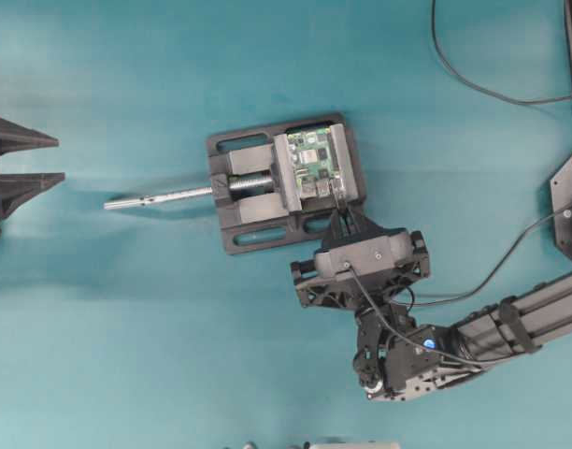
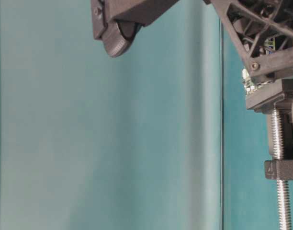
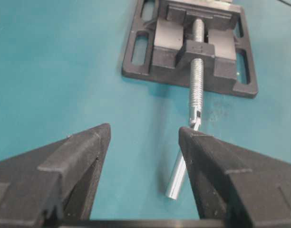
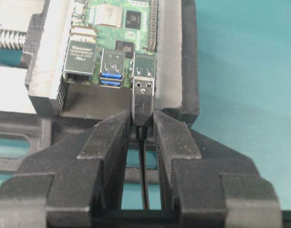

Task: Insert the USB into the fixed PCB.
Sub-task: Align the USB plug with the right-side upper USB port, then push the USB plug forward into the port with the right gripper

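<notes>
green PCB (image 4: 121, 23), black USB (image 4: 143, 97), teal table (image 1: 127, 327)

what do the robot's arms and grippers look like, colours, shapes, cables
Both grippers are matte black plastic. The right gripper has two wedge-shaped jaws with ridged inner faces, a boxy open-lattice housing behind them, and a straight black arm with a small blue light at one joint; thin black cables loop off it. The left gripper shows two tapering pointed jaws with a rough, grainy finish.

A black vise (image 1: 284, 184) rests flat on the teal surface (image 1: 127, 327), directly ahead of the right hand. Its silver screw rod (image 1: 160, 196) (threaded near the vise body) extends toward the left hand.
</notes>
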Controlling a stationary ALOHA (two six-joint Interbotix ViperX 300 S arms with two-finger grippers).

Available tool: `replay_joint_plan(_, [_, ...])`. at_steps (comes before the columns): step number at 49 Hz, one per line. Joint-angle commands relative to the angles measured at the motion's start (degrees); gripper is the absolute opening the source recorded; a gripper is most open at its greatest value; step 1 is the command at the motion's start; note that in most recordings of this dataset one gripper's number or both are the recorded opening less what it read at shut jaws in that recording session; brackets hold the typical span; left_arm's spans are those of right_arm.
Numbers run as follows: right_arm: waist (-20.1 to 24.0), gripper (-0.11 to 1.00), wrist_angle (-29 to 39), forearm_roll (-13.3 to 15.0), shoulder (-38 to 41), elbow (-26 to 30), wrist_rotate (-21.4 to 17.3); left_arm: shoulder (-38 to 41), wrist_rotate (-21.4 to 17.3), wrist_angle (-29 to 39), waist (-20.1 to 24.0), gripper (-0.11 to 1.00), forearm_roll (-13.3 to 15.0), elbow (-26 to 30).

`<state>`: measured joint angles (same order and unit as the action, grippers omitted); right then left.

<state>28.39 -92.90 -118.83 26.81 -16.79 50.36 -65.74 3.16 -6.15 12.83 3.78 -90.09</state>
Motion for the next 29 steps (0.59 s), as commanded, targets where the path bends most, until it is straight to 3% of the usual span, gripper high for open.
replay_joint_plan(1, [-1.1,0.19,-0.7,0.4,-3.0,0.3,0.5,0.4,0.5,-0.4,0.1,0.75,-0.1,0.7])
replay_joint_plan(29, [-2.3,0.19,-0.2,0.4,-1.1,0.6,0.2,0.4,0.4,-0.4,0.1,0.75,-0.2,0.7])
